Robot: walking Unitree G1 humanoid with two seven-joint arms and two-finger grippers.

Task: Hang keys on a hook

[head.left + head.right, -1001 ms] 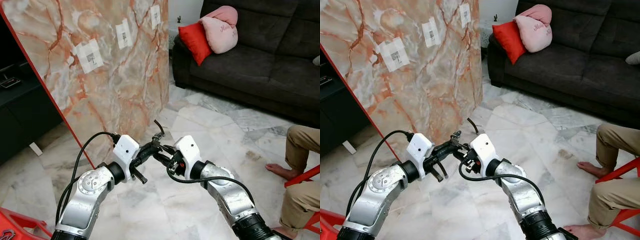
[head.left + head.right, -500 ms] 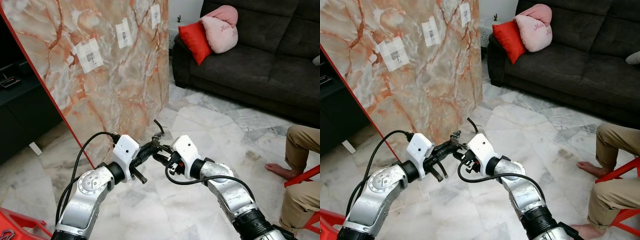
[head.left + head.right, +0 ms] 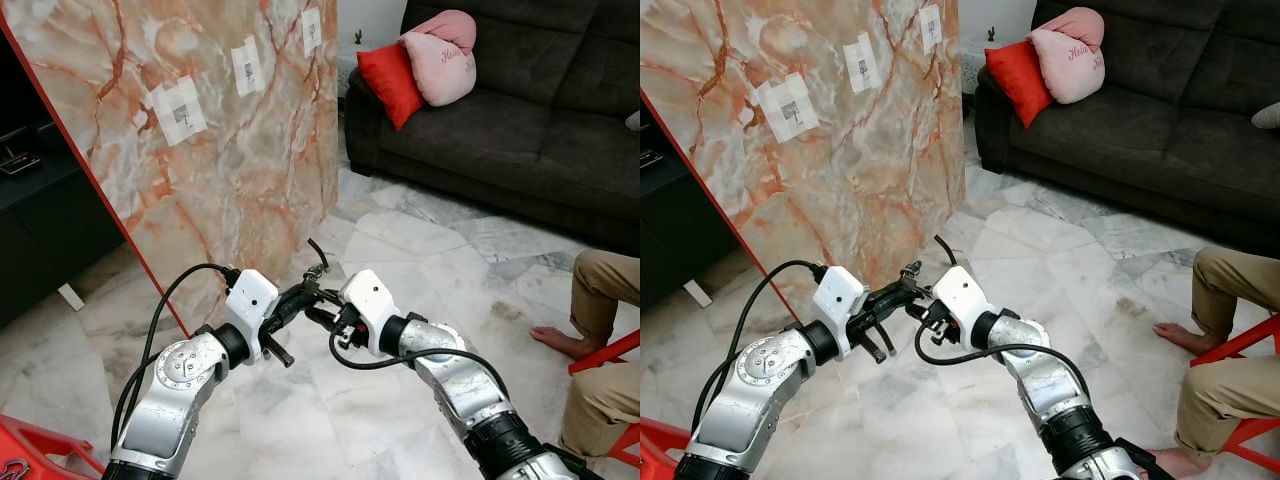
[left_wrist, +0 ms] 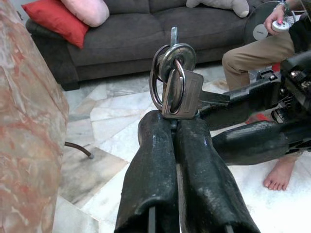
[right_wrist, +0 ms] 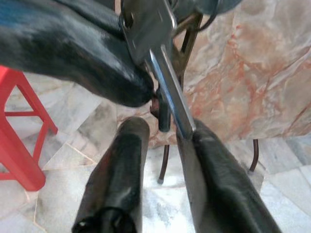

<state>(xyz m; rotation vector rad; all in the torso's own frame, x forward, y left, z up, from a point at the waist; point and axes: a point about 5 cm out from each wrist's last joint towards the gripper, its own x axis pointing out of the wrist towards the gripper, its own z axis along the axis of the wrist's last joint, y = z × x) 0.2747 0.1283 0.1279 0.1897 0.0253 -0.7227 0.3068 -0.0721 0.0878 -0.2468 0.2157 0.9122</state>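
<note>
Fingers of the left gripper (image 3: 305, 292) and the right gripper (image 3: 322, 313) meet tip to tip low in front of the robot in the left eye view, with the keys (image 3: 318, 271) poking up just above where they touch, which reads as a hand-to-hand pass to get a better hold before the hanging. Beyond the fingertips leans the marble board (image 3: 200, 130), and taped to it are small hooks (image 3: 181, 112), well apart from the keys. The right eye view shows the same meeting, and a person's leg (image 3: 1230, 300) off to the right-hand side. From the left wrist, both black fingers (image 4: 155, 174) are clenched together on the lower edge of the flat key, so the ring (image 4: 170, 73) stands free above their tips, probably kept clear for a hook. From the right wrist, the fingers (image 5: 218, 184) stand parted with the key blade (image 5: 167, 92) lying between them, resting against one finger and not yet pinched; closing on the blade looks like the next step.
</note>
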